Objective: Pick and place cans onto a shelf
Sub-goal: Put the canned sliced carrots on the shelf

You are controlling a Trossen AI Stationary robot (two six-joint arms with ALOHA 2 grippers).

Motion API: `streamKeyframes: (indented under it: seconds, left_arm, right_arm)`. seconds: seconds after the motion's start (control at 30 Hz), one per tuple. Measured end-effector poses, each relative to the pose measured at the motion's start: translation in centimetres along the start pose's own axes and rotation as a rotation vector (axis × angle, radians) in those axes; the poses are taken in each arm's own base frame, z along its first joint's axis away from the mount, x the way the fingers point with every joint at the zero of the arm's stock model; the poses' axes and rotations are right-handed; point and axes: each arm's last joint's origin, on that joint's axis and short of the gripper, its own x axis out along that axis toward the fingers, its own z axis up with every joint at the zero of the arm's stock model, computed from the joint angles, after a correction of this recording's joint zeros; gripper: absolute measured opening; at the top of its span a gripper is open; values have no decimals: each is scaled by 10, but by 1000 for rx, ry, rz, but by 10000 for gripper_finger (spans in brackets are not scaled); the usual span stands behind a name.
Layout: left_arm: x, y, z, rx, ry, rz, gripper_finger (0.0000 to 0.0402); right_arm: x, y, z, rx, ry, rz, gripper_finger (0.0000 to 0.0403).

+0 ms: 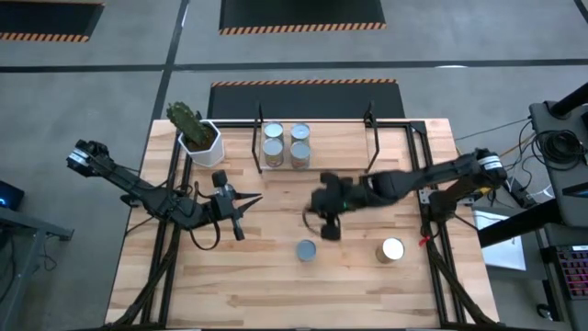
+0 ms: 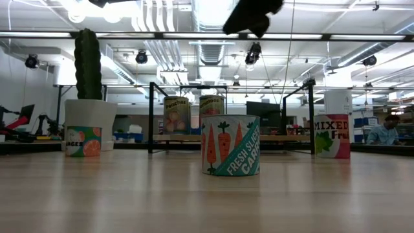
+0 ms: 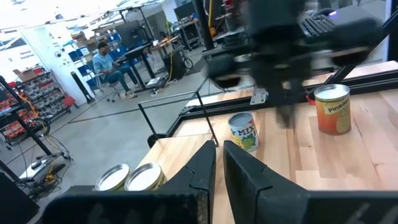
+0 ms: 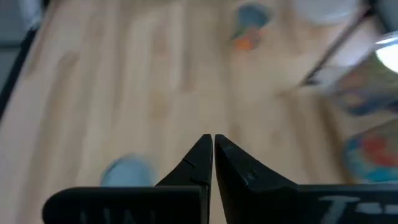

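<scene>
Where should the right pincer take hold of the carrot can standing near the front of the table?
Grip the carrot can across its round side wall at about mid-height, coming down from above. It stands upright and alone on the table, so both sides look free. The right pincer is just behind it and looks shut, so it would need opening first. The mixed fruit can stands well apart.

**Wood, metal and printed labels**

I see a matt, pale plank tabletop (image 1: 276, 276) with visible grain. The cans (image 1: 287, 145) have shiny metal lids; the carrot can (image 2: 230, 145) wears a glossy printed paper label. The shelf (image 1: 312, 152) has thin black metal uprights. The cactus pot (image 1: 204, 142) looks smooth white
</scene>
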Motion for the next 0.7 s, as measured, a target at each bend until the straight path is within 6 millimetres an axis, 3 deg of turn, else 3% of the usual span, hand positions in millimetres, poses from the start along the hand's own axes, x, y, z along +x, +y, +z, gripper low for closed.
streamKeyframes:
  seconds: [0.17, 0.33, 0.5, 0.7]
  left_arm:
    - [0, 0, 1, -19, -5, 1, 13]
    - [0, 0, 1, -23, -7, 1, 13]
    - [0, 0, 1, -30, -9, 2, 13]
    - [0, 0, 2, -37, -11, 2, 14]
  right_arm:
    - [5, 39, -18, -37, 108, 67, 9]
    - [8, 65, -29, -75, 125, 65, 9]
    - [20, 81, -49, -121, 104, 30, 9]
    - [43, 82, -80, -108, 0, 65, 9]
